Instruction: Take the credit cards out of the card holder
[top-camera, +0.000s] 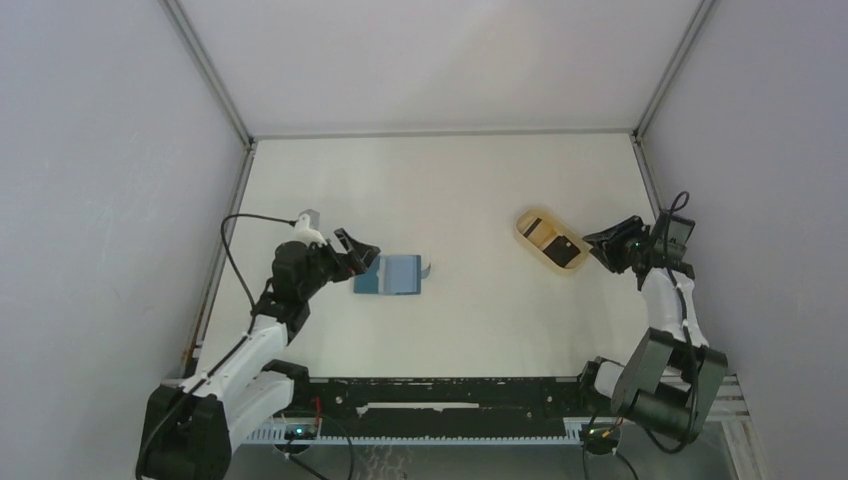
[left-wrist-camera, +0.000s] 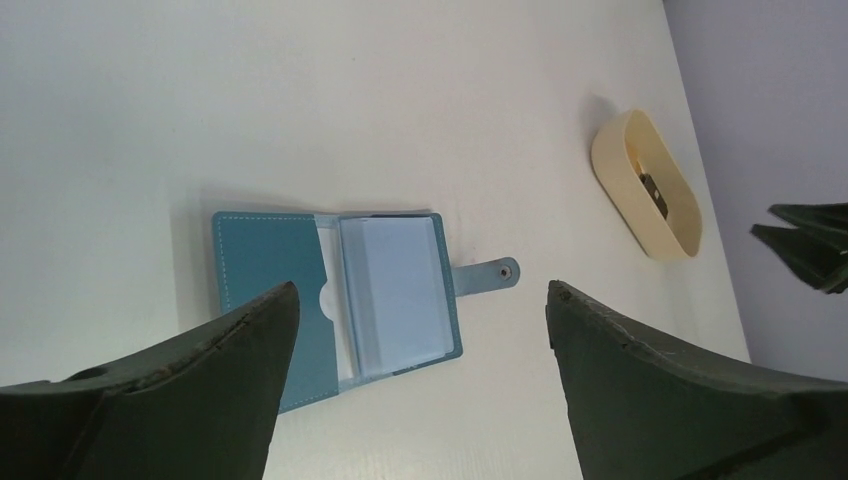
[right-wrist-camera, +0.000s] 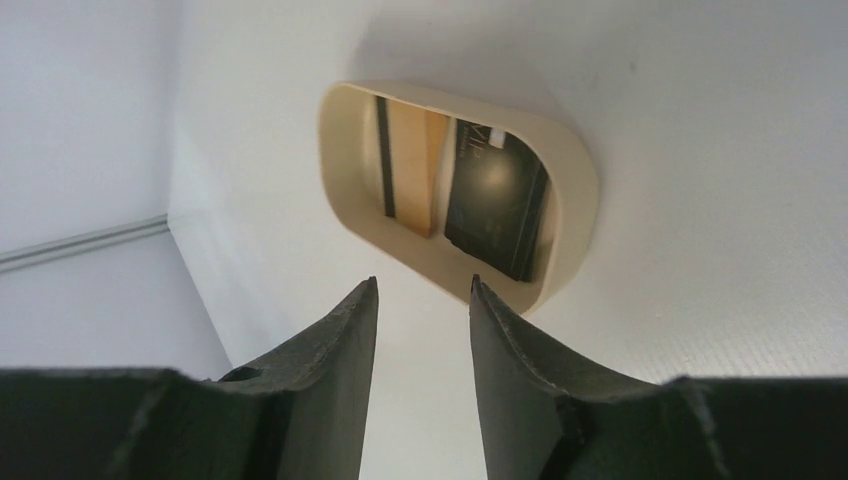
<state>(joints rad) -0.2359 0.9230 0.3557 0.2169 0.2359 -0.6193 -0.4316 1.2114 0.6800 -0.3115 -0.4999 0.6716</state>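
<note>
Left hand (left-wrist-camera: 420, 292): open wide, holding nothing; its two dark fingers (left-wrist-camera: 210, 380) stand well apart, low over the table.
Left hand's place: just left of the card holder in the top view, pointing at it and clear of it.
Card holder (left-wrist-camera: 340, 300): teal-blue, lying flat on the table and spread open like a book in the left-middle area.
Card holder, left half: a plain teal pocket with pale stitching and a rounded thumb notch.
Card holder, right half: pale blue see-through sleeves stacked on it; whether any card sits inside cannot be told.
Snap tab (left-wrist-camera: 490, 272): sticks out from the holder's right edge, curling up off the table at its tip, pointing toward the tray.
Right hand (right-wrist-camera: 423, 282): partly open, a narrow gap between the fingers (right-wrist-camera: 330, 350) and nothing in it.
Right hand's place: near the right edge of the table, just beside the tray's near end and aimed at it, without touching it.
Tray (right-wrist-camera: 336, 150): cream, oval, shallow, standing on the right half of the table, well apart from the card holder.
Credit cards: two lie inside the tray side by side, a tan card (right-wrist-camera: 410, 165) with a dark stripe along one edge and a black card (right-wrist-camera: 495, 205).
Table (top-camera: 450, 190): plain white.
</note>
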